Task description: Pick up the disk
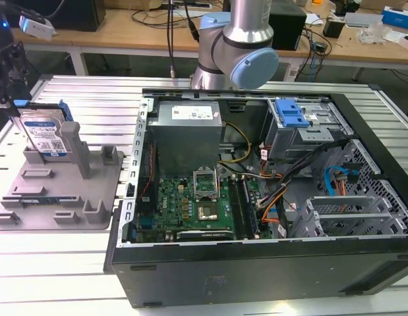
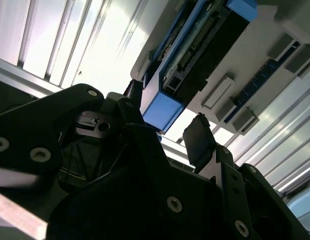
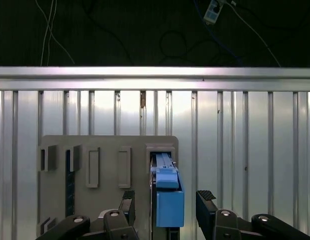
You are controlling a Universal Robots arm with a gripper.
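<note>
The gripper is spread either side of the blue end of the disk, which stands edgewise in the grey holder tray. The fingers seemingly aren't touching it.

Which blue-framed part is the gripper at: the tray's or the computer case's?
The disk standing upright in the grey holder tray; the open gripper straddles its blue frame. The blue bracket on the drive cage lies far off.
</note>
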